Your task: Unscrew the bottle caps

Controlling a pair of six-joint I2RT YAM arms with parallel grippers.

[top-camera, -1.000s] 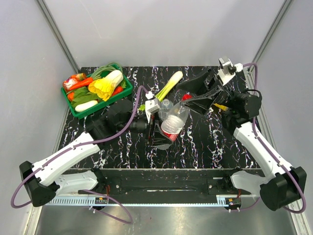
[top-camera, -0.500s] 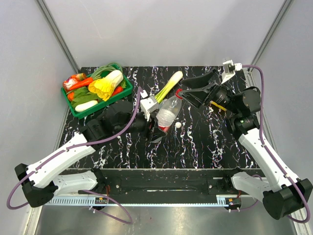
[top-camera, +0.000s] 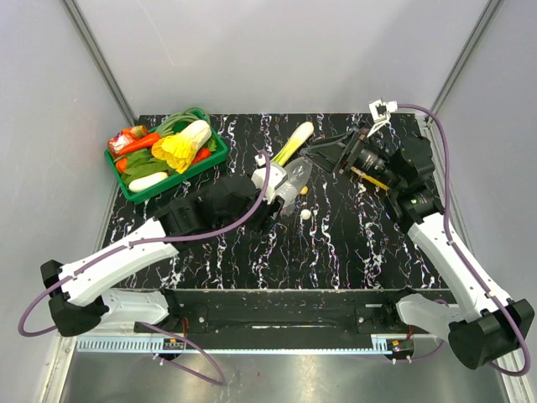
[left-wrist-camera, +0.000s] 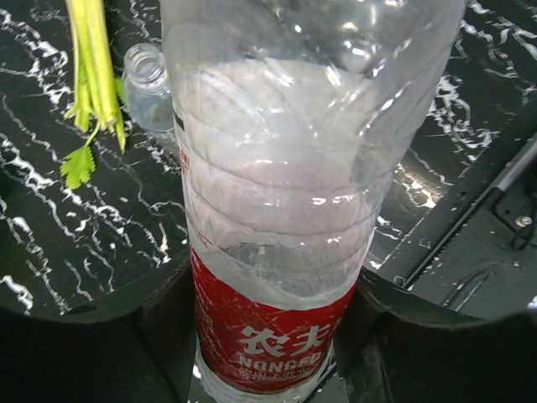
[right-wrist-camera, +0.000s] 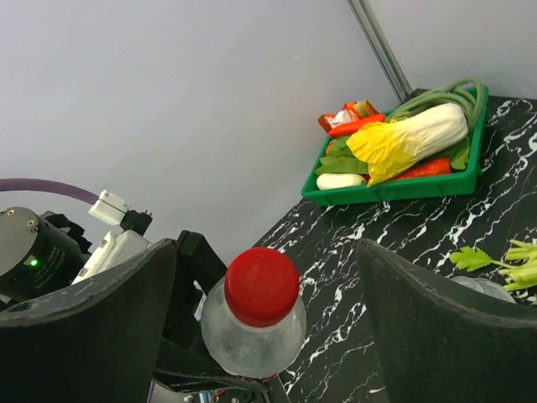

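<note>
My left gripper (top-camera: 275,195) is shut on the clear bottle with the red label (left-wrist-camera: 277,252), gripping it at the label, with the bottle tilted toward the right arm. Its red cap (right-wrist-camera: 262,285) is on. My right gripper (right-wrist-camera: 267,277) is open, its fingers (right-wrist-camera: 109,327) standing wide on both sides of the cap without touching it; in the top view it (top-camera: 321,156) sits just right of the bottle (top-camera: 289,179). A second clear bottle (left-wrist-camera: 149,88) with no cap is beside the celery. The orange-yellow bottle is out of view.
A celery stalk (top-camera: 292,143) lies behind the bottle. A loose white cap (top-camera: 306,214) lies on the black marbled table (top-camera: 352,243). A green tray (top-camera: 134,189) of vegetables stands at the back left.
My left arm has carried the red-label bottle back and tilted it flatter. My right gripper has just started to close around the cap, with the cap still on the bottle.
</note>
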